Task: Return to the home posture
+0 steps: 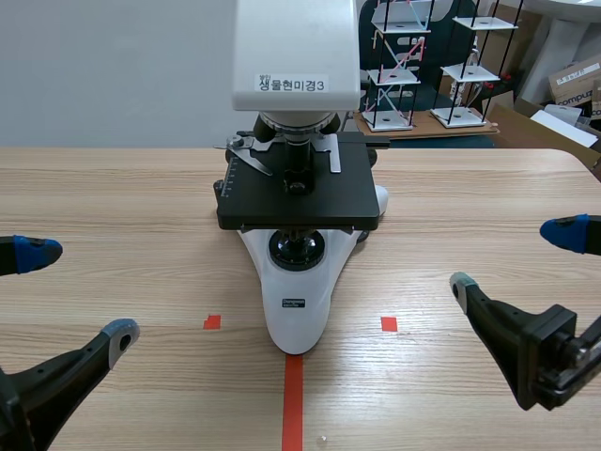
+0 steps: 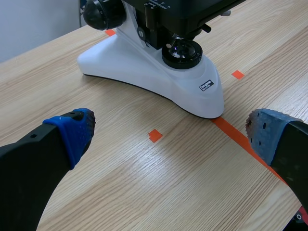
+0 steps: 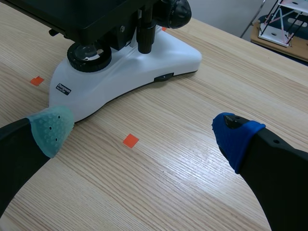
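1. A wooden table (image 1: 113,197) runs away from the robot. A white and black microscope (image 1: 299,202) stands upright at its middle, with the narrow end of its white base toward the robot.
2. The left gripper (image 1: 80,293) comes in low from the scene's left, well apart from the microscope. Its 2 fingers are spread wide with nothing between them. 1 pad is blue and the other grey-green.
3. In the left wrist view, the left gripper (image 2: 171,132) is over bare wood, and the microscope (image 2: 159,72) lies ahead of it. A small orange-red square mark (image 2: 154,135) lies on the table between the fingers.
4. The right gripper (image 1: 513,258) comes in low from the scene's right, also well apart from the microscope. Its 2 fingers are likewise spread wide and hold nothing.
5. In the right wrist view, the right gripper (image 3: 143,131) is over the table with the microscope (image 3: 130,67) ahead of it. Another square mark (image 3: 130,140) lies between its fingers.
6. An orange-red tape line (image 1: 293,404) runs from the tip of the microscope's base toward the robot, with 1 square mark on each side of it.
7. The microscope has a flat black stage (image 1: 310,193) above a round lens set in the base. A white label (image 1: 293,84) with printed text is on its white head.
8. Beyond the table stand white shelf racks (image 1: 394,66) and cardboard boxes (image 1: 575,83).
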